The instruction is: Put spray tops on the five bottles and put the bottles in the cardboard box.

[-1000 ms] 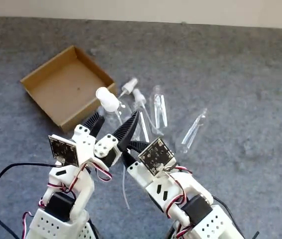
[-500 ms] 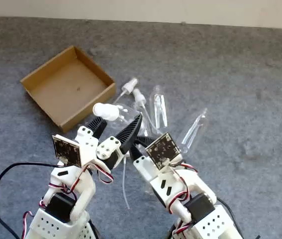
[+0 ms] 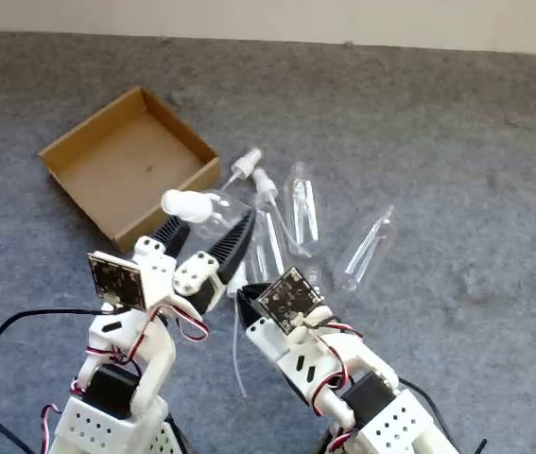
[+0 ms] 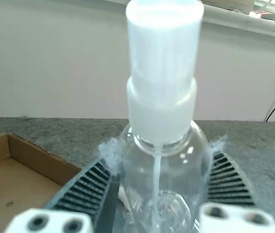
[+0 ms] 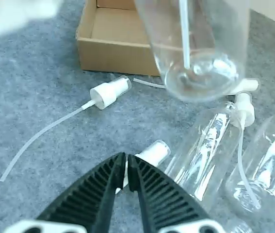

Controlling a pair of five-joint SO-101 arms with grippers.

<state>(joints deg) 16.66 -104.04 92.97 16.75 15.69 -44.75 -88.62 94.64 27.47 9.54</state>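
My left gripper clamps a clear bottle with its spray top on, raised beside the cardboard box, at its near-right edge. My right gripper, closed on nothing, hovers over loose bottles.

The cardboard box is plain brown, on mottled grey carpet. The bottle is clear and its spray top white (milky, really). The fingers of the left gripper and the right gripper are black and ribbed. The arms are white, with red and black wires.
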